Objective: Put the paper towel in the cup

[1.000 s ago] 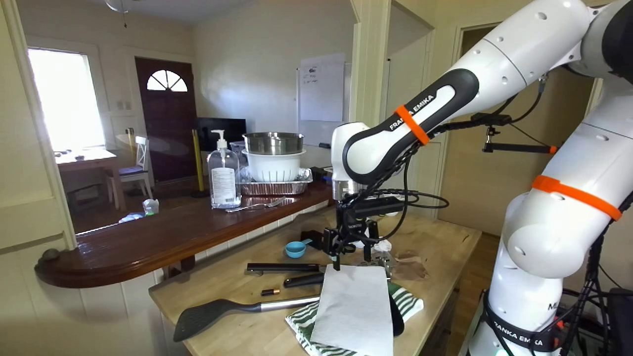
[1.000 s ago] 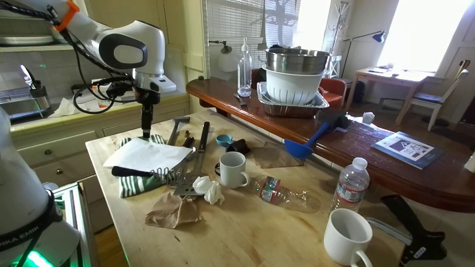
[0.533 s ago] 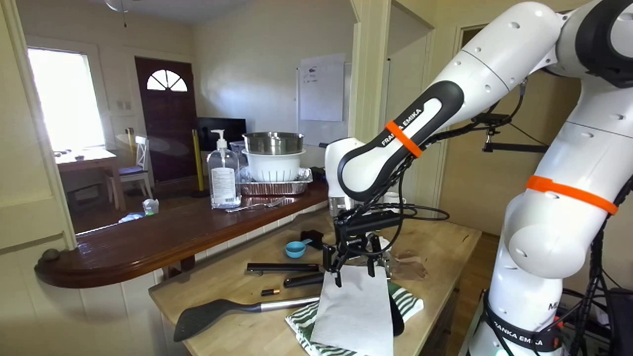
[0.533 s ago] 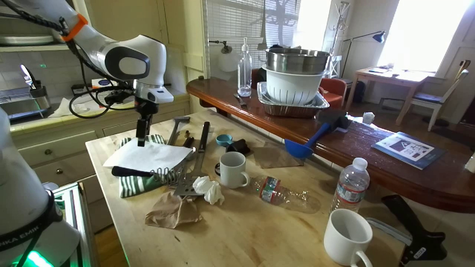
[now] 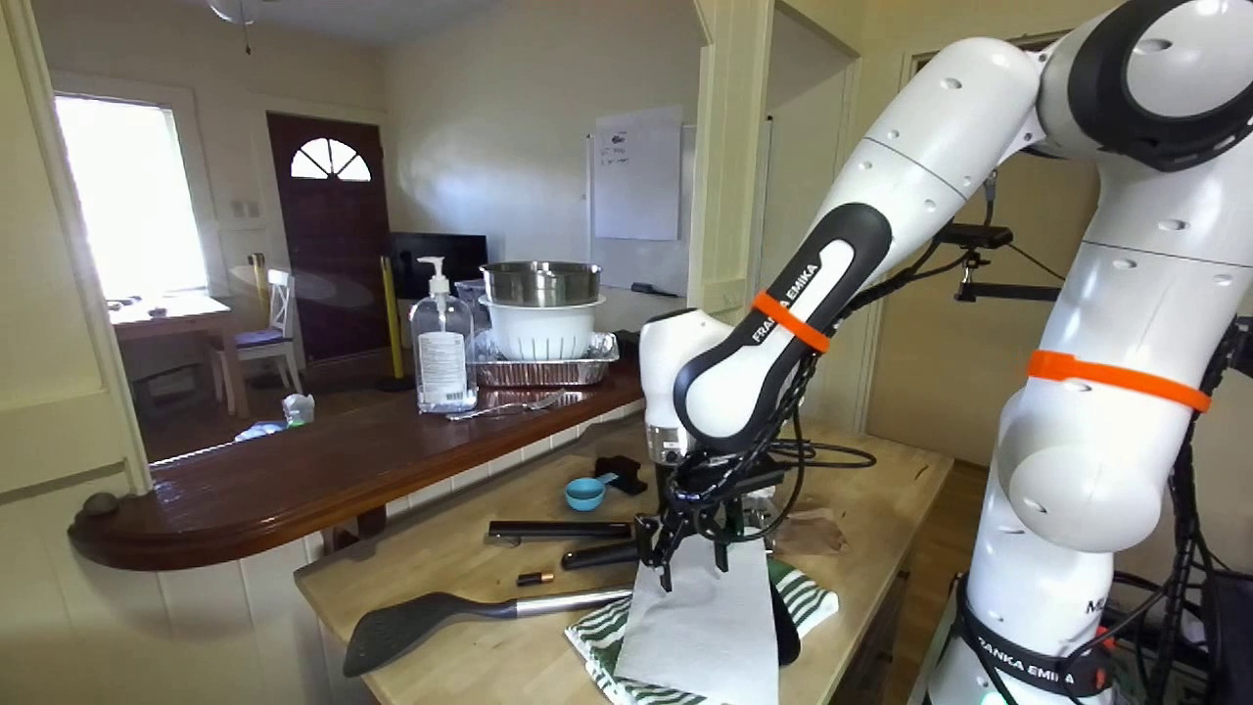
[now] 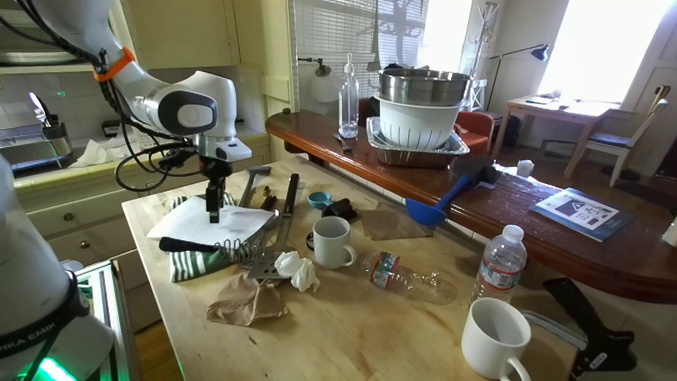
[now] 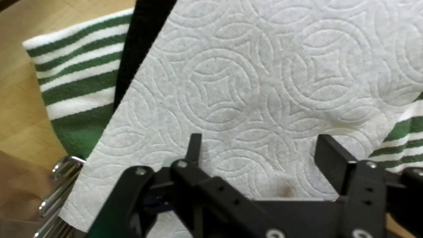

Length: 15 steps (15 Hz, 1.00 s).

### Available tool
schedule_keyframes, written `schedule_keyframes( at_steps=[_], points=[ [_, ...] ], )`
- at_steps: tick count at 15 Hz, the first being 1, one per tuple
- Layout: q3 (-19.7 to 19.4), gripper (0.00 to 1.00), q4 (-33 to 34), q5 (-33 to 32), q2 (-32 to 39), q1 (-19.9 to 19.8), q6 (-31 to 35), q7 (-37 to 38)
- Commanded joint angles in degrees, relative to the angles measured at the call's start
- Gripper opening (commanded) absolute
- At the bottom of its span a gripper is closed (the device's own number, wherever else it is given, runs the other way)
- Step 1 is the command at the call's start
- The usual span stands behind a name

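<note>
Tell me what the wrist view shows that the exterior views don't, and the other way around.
Only the wrist view shows the ring pattern on the paper towel clearly.

Only the exterior views show the pump bottle, the steel bowl and the blue measuring cup.

All share the paper towel lying over the striped cloth, with the gripper above.

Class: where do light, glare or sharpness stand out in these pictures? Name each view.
Both exterior views: a window burns out nearly white; in an exterior view, the brown ledge shows glossy reflections; wrist view: the paper towel shows clear embossing.
</note>
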Motion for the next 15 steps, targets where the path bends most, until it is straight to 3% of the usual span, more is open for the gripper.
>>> schedule_keyframes(
  at_steps=[1,2,4,9,13,15],
  points=[
    [-0.06,0.83,-1.4,-3.74,3.98,1.04,6.98,2.83],
    [-0.22,0.84,-1.49,-4.16,4.89,1.3,8.18,2.9],
    [-0.48,0.59,-0.72,-5.94,6.87,1.64,9.73,3.85],
    [-0.35,0.26,-1.61,-6.46,4.55,2.87,9.47,4.67],
    [0.09,0.16,-1.68,-6.68,1.82,3.42,7.91,5.41],
    [0.24,0.24,-1.11,-6.48,1.03,3.68,6.95,5.69]
  ],
)
